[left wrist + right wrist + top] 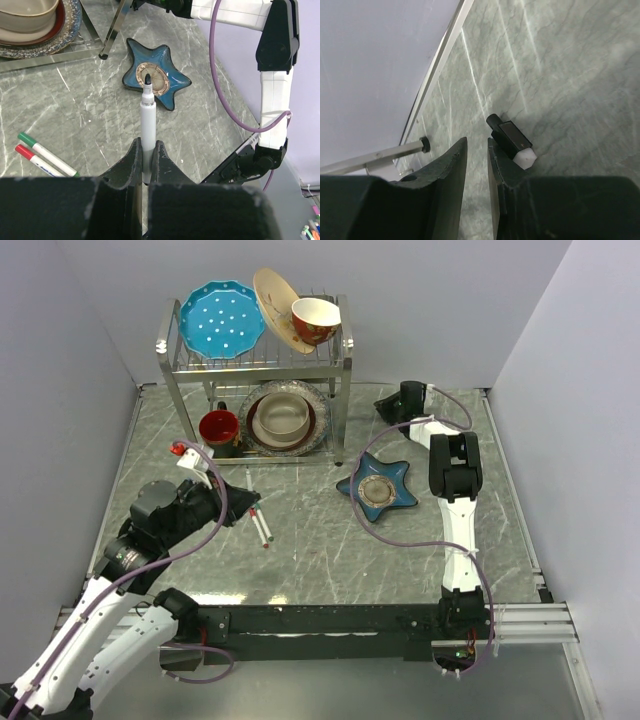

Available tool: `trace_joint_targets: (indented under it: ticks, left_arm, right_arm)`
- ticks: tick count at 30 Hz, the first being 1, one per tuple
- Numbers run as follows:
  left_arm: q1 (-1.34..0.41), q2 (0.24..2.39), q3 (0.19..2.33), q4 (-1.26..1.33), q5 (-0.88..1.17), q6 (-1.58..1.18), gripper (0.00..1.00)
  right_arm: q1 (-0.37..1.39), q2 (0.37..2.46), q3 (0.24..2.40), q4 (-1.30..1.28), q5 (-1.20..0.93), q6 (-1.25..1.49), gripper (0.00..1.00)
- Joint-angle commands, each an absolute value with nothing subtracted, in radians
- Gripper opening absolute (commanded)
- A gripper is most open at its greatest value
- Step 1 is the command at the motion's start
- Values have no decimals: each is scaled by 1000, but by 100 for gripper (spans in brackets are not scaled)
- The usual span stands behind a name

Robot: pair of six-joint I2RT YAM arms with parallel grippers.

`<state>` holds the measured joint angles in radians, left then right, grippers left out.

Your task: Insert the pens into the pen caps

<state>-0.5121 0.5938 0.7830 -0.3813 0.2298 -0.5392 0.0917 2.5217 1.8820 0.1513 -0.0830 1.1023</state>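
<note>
Two pens lie side by side on the tabletop (75, 100): a green-ended pen (46, 152) and a red-ended pen (34, 159). The left end effector (147, 147) is clamped on a black-tipped pen (148, 115), uncapped and pointing toward the blue star dish (177, 82); I cannot tell whether that dish holds anything. The right end effector (477, 142) has its fingers slightly apart around nothing, with a dark cap (510, 136) on the tabletop just beside one finger. In the dish rack (345, 370), a beige bowl (280, 415) sits on stacked plates.

No wording can be read anywhere; bluish print on the red-ended pen (36, 158), left of the jaws, is illegible.
</note>
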Motion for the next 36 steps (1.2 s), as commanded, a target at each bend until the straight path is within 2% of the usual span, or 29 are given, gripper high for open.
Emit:
trace_joint_targets:
  ticks: [1,9,16,25,30,36]
  left_arm:
    - [-511,563,792,-354,221,-548,1]
    - [-511,560,790,-360,222,-551,1]
    - [-511,572,784,-353,222,-552,1]
    - [-511,586,785,-336,232,-558,1]
    - [-511,581,785,-337,229,-560,1]
    - [-511,581,795,-351,219,-554,1]
  right_arm:
    - [84,2474,1881,112,-2,1123,31]
    - [77,2385,1738,129,164,1201,32]
    - [49,2324,1629,147,219,1246,32]
    - [28,2370,1725,140,114,1189,39]
    - [20,2456,1822,138,8,1183,45]
    - [18,2539,1931,109,-63,1197,48]
